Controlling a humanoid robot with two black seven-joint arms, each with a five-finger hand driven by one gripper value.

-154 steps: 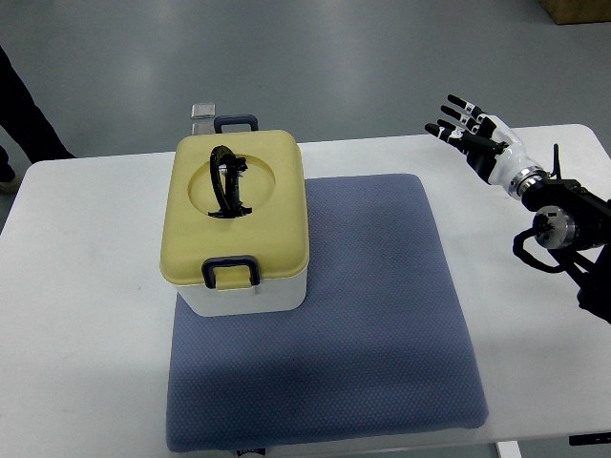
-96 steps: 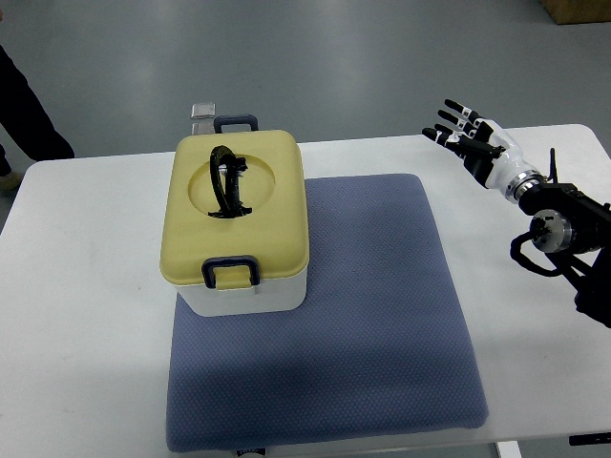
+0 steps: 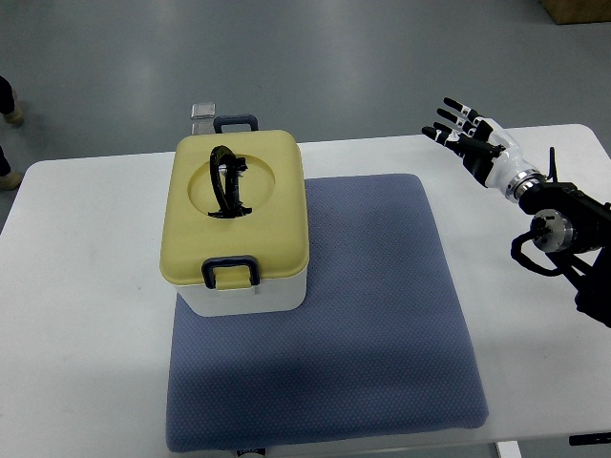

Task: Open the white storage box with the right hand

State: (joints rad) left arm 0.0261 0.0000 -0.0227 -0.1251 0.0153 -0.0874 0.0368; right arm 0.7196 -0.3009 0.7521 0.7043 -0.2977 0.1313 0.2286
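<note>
The right robot hand [image 3: 470,135], fingers spread and empty, has barely shifted; the white storage box [image 3: 239,227] remains latched, well apart.

White storage box [image 3: 243,286] with yellow lid [image 3: 234,205] shut, black handle [image 3: 226,180] on top, blue latch [image 3: 230,270] on near side. It sits on left part of blue mat [image 3: 372,324] on white table [image 3: 86,315]. Right hand [image 3: 471,138] at far right, fingers spread, holding nothing, well apart from box.
</note>
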